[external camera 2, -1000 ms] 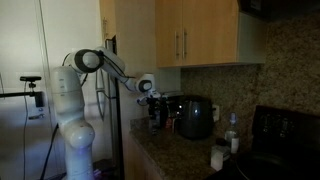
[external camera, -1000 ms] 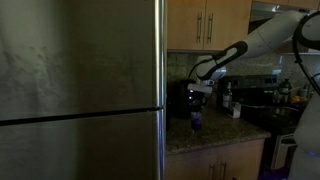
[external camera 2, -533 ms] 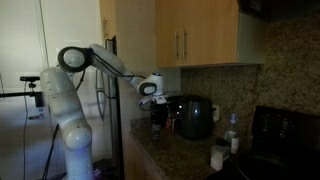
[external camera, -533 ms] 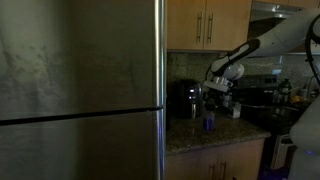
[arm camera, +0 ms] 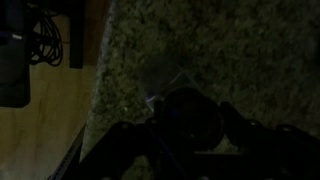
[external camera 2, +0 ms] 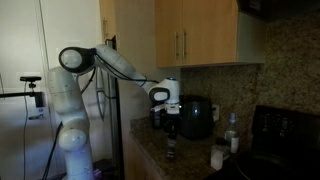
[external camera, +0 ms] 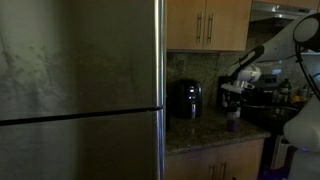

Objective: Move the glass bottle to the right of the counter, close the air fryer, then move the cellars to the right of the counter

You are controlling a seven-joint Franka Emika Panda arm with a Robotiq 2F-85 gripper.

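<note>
**Item:** glass bottle (external camera 2: 170, 148), slim and dark.
**Location:** it hangs upright under the gripper (external camera 2: 170, 128), over the front strip of the table (external camera 2: 195, 166) and to the right of the air fryer (external camera 2: 195, 118). Whether its base touches the granite cannot be told.
**Jaws:** clamped on the glass bottle near its top. In the wrist view that top shows as a dark round shape (arm camera: 190, 120) between them.
**Neighbours:** the cellars (external camera 2: 217, 156) and a pale bottle (external camera 2: 232, 130) stand further along the table, apart from the load.
**Step, as judged:** carrying the glass bottle toward the right end of the table.
**Handling notes:**
- Hold it vertical and travel low.
- Choose bare granite clear of the cellars and the pale bottle.
- Seat the base flat before the jaws part, then lift straight up off the neck.

**Hazards:** the glass is tall and narrow, so it tips easily on stone. The table edge and the floor (arm camera: 50, 120) lie close beside it in the wrist view, so set it down well inboard.
</note>
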